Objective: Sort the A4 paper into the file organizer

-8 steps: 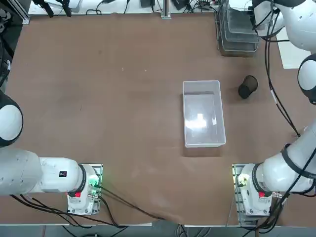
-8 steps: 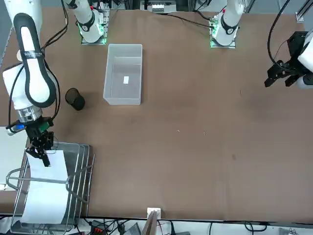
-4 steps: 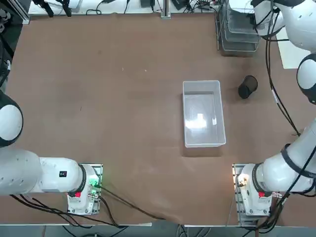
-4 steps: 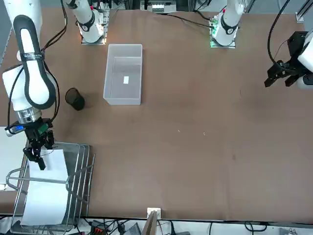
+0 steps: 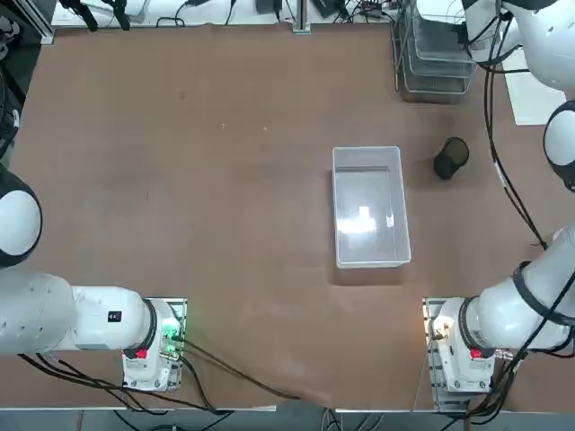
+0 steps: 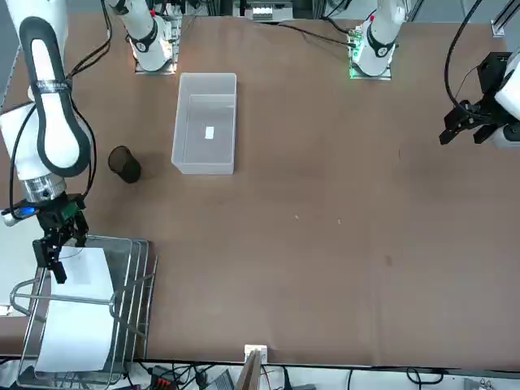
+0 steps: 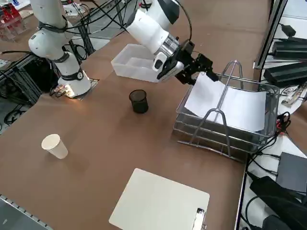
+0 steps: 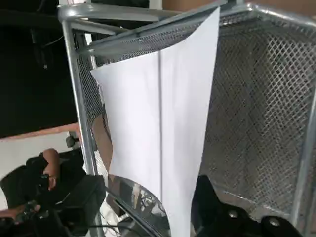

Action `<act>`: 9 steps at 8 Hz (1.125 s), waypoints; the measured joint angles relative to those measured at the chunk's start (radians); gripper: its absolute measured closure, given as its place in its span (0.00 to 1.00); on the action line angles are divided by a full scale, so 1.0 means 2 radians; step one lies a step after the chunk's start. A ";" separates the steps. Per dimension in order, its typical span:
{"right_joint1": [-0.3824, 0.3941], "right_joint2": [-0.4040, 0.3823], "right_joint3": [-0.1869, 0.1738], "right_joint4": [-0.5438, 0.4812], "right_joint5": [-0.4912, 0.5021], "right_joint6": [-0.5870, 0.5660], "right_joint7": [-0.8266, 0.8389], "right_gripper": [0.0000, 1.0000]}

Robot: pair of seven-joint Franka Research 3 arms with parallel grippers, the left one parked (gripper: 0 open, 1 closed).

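The A4 paper point(image 6: 77, 317) lies in the top tier of the wire-mesh file organizer point(image 6: 136, 272) at the table's far right corner. In the right side view the paper point(image 7: 230, 105) has its near corner raised over the rim of the file organizer point(image 7: 220, 136). My right gripper point(image 6: 51, 262) hangs at that corner, at the tray's near right end. The right gripper point(image 7: 204, 67) is open. The wrist view shows the paper point(image 8: 158, 123) running between the spread fingers, with the organizer's mesh wall point(image 8: 256, 98) behind it.
A clear plastic bin point(image 5: 368, 206) stands mid-table. A black mesh cup point(image 5: 449, 159) lies between it and the organizer. Off to the right are a paper cup point(image 7: 54, 146) and a white clipboard point(image 7: 160, 201). Cables crowd the table's far edge.
My right gripper has slid along the tray's near end toward the table's right edge, away from the middle of the sheet. The sheet has shifted slightly.
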 joint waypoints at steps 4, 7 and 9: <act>0.000 -0.082 -0.001 -0.089 -0.003 -0.025 -0.051 0.00; -0.005 -0.141 -0.005 -0.163 -0.005 -0.030 -0.123 0.00; -0.037 -0.161 -0.008 -0.181 -0.015 -0.074 -0.209 0.00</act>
